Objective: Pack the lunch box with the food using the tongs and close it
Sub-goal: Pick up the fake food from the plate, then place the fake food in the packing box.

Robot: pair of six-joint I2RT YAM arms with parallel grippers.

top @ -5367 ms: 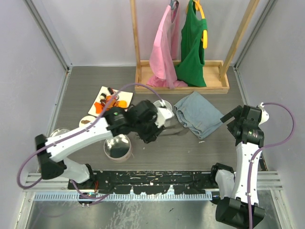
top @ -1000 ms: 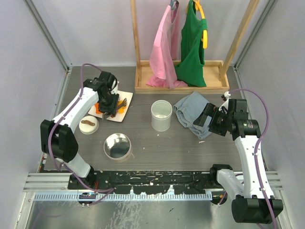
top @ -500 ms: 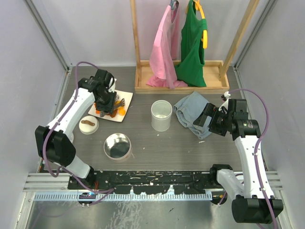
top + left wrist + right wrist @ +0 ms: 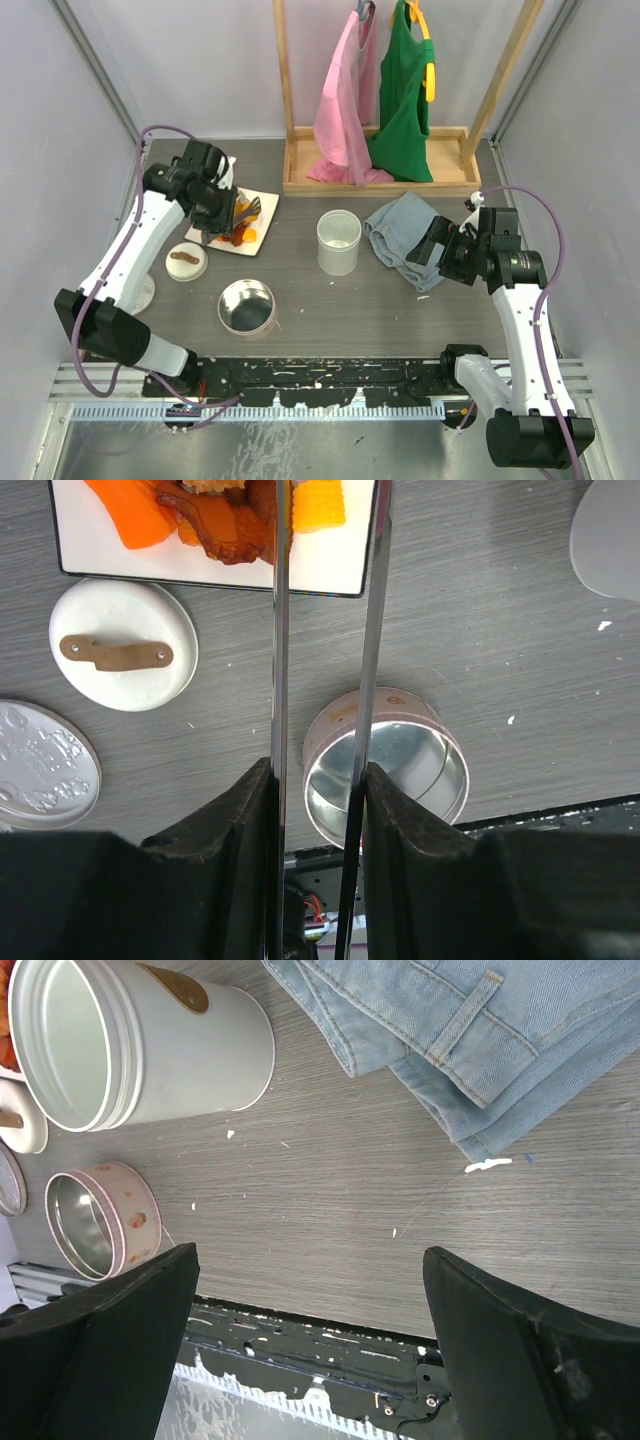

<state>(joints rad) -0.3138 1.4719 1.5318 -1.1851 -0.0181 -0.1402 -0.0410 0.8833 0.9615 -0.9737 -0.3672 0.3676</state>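
Tongs (image 4: 279, 680) sit pinched in the left gripper (image 4: 318, 780), reaching out over the food (image 4: 215, 525) on the white plate (image 4: 330, 575). The right gripper (image 4: 310, 1260) is wide open, holding nothing.

Folded light-blue jeans (image 4: 415, 238) lie right of centre on the grey wood-grain table (image 4: 380, 300). At top centre stands a wooden clothes rack (image 4: 400, 187). A pink garment (image 4: 340, 110) and a green garment (image 4: 405, 100) hang side by side from it, the green one on a yellow hanger (image 4: 430, 70).
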